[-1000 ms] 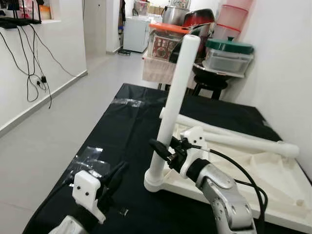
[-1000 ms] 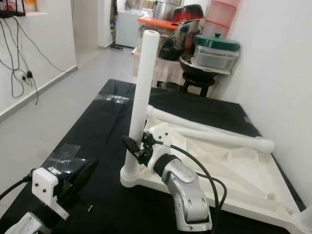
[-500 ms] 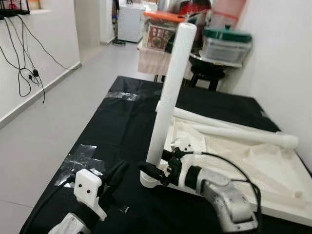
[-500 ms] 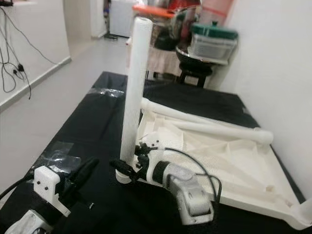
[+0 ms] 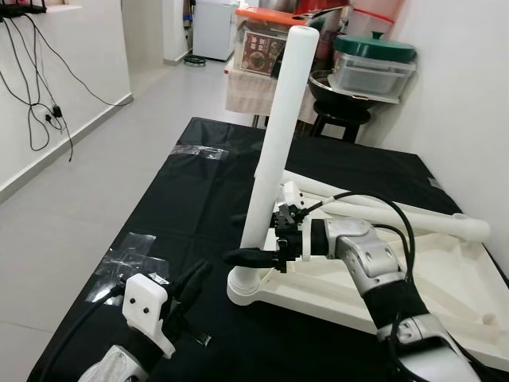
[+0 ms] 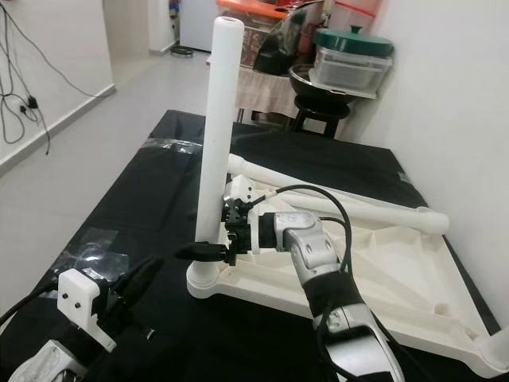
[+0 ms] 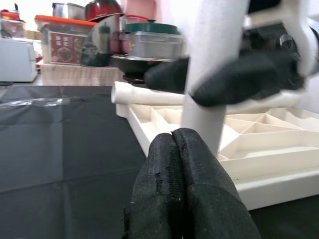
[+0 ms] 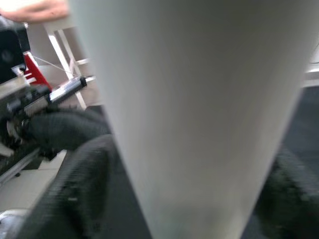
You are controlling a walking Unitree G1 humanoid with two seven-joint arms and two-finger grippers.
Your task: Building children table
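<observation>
A white table top [image 5: 445, 278] lies upside down on the black cloth [image 5: 199, 199]. One white table leg [image 5: 278, 135] stands upright in its near corner socket [image 5: 241, 291]. My right gripper [image 5: 242, 255] is shut on the lower part of this leg, one black finger on each side; the right wrist view has the leg [image 8: 184, 99] close up between the fingers [image 8: 75, 169]. Two loose legs [image 5: 398, 213] lie across the table top. Low at the front left, my left gripper [image 5: 193, 280] hovers shut and holds nothing, its fingertips [image 7: 164, 149] pointing at the leg.
A small metal part [image 5: 203, 341] and a patch of clear tape [image 5: 135, 259] lie on the cloth near the left gripper. Behind the cloth stand a stool and a shelf with pots and containers [image 5: 366, 72]. A white wall runs along the right; open floor lies to the left.
The right gripper dipped to the leg's base, then came up a little, and its forearm swung out to the right. The leg stays upright. The camera shifted; the left gripper is unchanged.
</observation>
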